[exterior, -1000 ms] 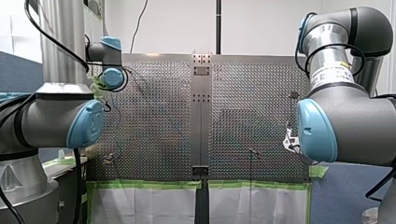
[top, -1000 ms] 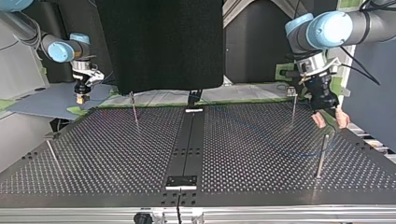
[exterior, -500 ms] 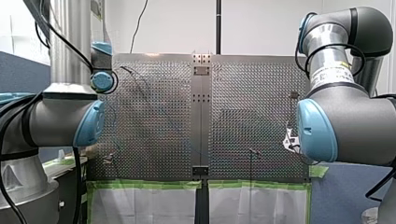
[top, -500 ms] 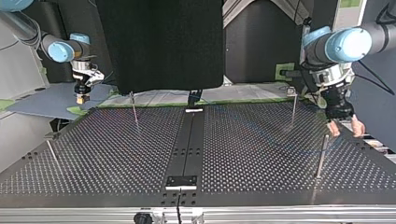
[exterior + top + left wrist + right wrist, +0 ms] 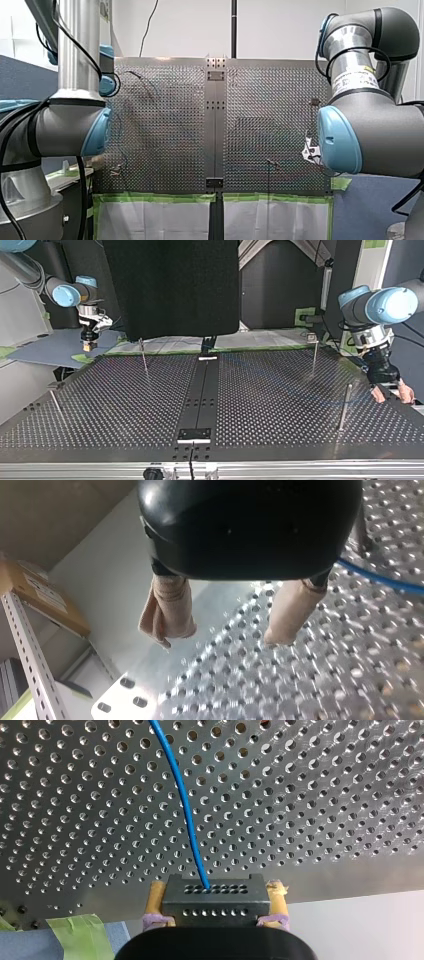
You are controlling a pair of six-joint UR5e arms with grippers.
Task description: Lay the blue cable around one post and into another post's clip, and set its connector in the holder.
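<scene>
- My left gripper [image 5: 227, 630]: beige-padded fingers [image 5: 169, 611] spread wide, nothing between them, touching nothing.
- It hangs over the edge of the perforated tabletop [image 5: 280, 680]. One finger is above the holes, the other is out past them.
- Top view: it sits at the tabletop's right edge, near a thin post [image 5: 345, 407] but apart from it.
- My right gripper [image 5: 215, 890]: yellow-padded fingers closed on a black connector [image 5: 212, 904], one finger on each side face.
- Connector: rectangular block with two rows of small holes on the facing side. It is held above the tabletop's edge, near a strip of green tape [image 5: 75, 930].
- Blue cable [image 5: 184, 805]: leaves the connector's upper hole row and runs in a gentle curve over the tabletop, away from the gripper.
- Left wrist view: a stretch of cable lies on the tabletop beside my left gripper, outside its fingers.
</scene>
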